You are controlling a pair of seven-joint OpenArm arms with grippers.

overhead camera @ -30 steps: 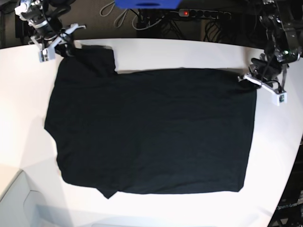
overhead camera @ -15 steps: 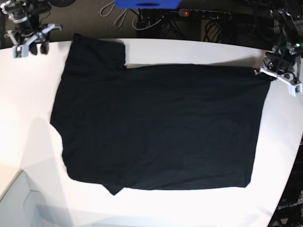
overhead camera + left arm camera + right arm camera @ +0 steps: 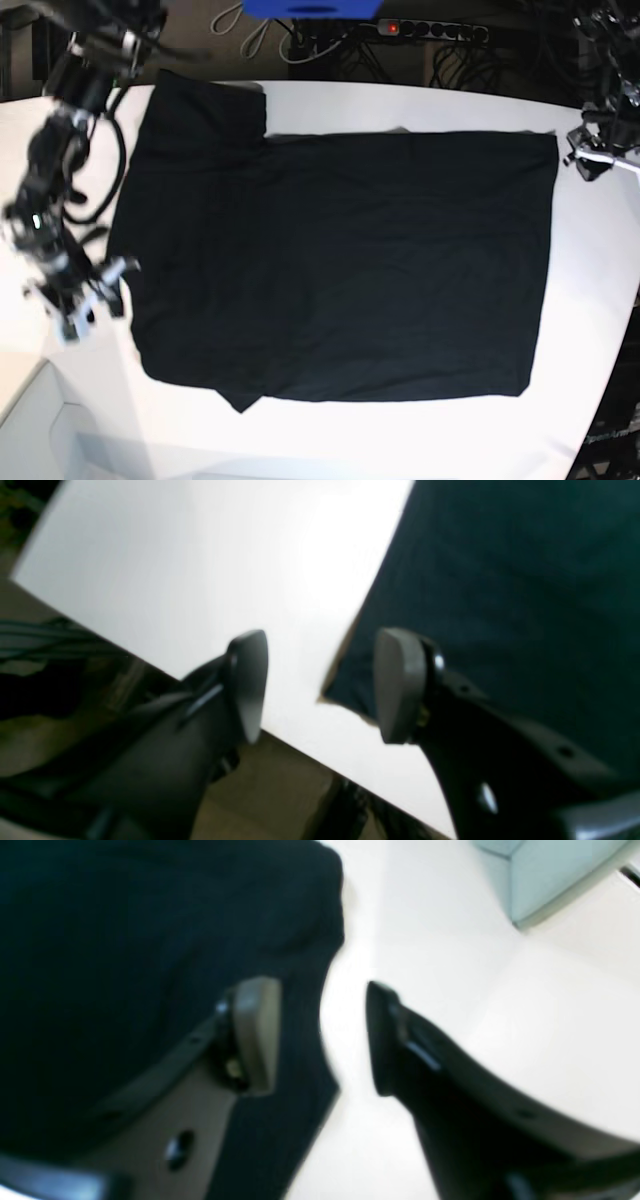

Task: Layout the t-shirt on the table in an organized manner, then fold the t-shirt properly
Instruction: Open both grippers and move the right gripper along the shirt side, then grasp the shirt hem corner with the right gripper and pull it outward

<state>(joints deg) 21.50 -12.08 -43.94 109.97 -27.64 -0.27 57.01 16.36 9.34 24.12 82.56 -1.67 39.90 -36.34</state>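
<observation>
The black t-shirt lies spread flat on the white table, plain side up, with one sleeve at the far left. My right gripper hovers at the shirt's left edge near the front. In its wrist view it is open, with the shirt's edge and the table below and nothing held. My left gripper sits just beyond the shirt's far right corner. Seen from its wrist, it is open above that corner.
Behind the table's far edge lie a power strip, cables and a blue object. A pale grey ledge sits at the front left, also seen as a pale box. The table edge runs right under the left gripper.
Both grippers have let go of the shirt and opened. The right arm has swung from the far left sleeve down to the shirt's left front edge. The shirt now lies farther back and flatter.
</observation>
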